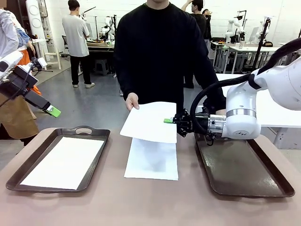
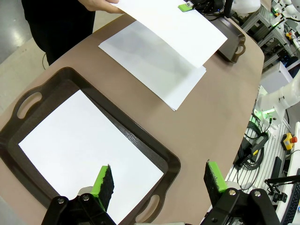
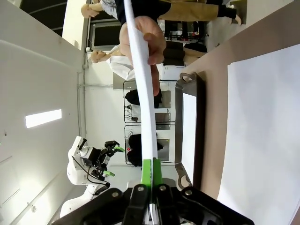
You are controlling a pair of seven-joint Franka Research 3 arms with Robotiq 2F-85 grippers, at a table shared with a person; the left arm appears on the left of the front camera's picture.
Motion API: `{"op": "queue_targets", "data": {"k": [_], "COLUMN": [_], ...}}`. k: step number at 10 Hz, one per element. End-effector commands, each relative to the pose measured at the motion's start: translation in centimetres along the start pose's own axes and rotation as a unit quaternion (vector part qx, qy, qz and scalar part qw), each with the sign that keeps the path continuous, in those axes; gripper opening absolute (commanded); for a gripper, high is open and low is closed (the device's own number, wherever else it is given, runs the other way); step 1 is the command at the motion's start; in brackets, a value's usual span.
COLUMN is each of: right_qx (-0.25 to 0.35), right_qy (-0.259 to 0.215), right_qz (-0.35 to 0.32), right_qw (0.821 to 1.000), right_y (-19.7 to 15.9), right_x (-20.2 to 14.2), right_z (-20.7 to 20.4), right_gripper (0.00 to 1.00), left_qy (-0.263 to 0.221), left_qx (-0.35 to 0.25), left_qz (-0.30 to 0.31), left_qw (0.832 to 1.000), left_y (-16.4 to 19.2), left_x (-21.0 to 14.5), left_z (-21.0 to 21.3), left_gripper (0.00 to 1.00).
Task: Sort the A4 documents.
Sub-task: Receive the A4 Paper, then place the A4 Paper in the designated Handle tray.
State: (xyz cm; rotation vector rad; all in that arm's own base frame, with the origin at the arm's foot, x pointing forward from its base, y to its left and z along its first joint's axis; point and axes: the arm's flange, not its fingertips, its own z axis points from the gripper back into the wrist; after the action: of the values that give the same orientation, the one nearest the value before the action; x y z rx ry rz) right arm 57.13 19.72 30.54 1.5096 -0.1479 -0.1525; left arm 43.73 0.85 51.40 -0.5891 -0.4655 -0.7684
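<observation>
The thin white rectangular paper sheets (image 1: 150, 121) look matt and smooth. The dark brown rectangular tray with handles (image 1: 244, 165) shines glossy, with faint grain. The light brown surface (image 1: 150, 202) is smooth and matt. The right gripper (image 1: 168, 121) is matt black with dull green pads (image 3: 146, 171).

The front view looks from a little above across the counter (image 1: 141, 202) toward the person (image 1: 160, 52) at its far side, with the lifted sheet (image 1: 150, 121) mid-frame at middle distance. The left wrist view looks steeply down past the left end effector (image 2: 159, 171), close above the left tray (image 2: 136, 135), with the lifted sheet farther off at the top edge. The right wrist view, rolled sideways, sights past the right end effector (image 3: 152, 171) edge-on along the lifted sheet, very near. All three views share the lifted sheet and the left tray beside it.
</observation>
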Motion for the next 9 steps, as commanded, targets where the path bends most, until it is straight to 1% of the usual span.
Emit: {"op": "queue_targets", "data": {"k": [1,9], "right_qx": [0.003,0.003], "right_qy": [-0.006,-0.006], "right_qz": [-0.003,-0.003], "right_qw": [1.000,1.000], "right_y": [-0.03,-0.03], "right_x": [0.09,0.09], "right_z": [0.09,0.09], "right_gripper": [0.00,0.00], "left_qy": [0.001,0.001], "left_qx": [-0.002,-0.002], "left_qz": [-0.005,-0.005], "left_qw": [1.000,1.000], "left_y": [-0.05,-0.05], "left_x": [-0.02,-0.02], "left_z": [-0.05,-0.05], "left_gripper": [1.00,1.00]}}
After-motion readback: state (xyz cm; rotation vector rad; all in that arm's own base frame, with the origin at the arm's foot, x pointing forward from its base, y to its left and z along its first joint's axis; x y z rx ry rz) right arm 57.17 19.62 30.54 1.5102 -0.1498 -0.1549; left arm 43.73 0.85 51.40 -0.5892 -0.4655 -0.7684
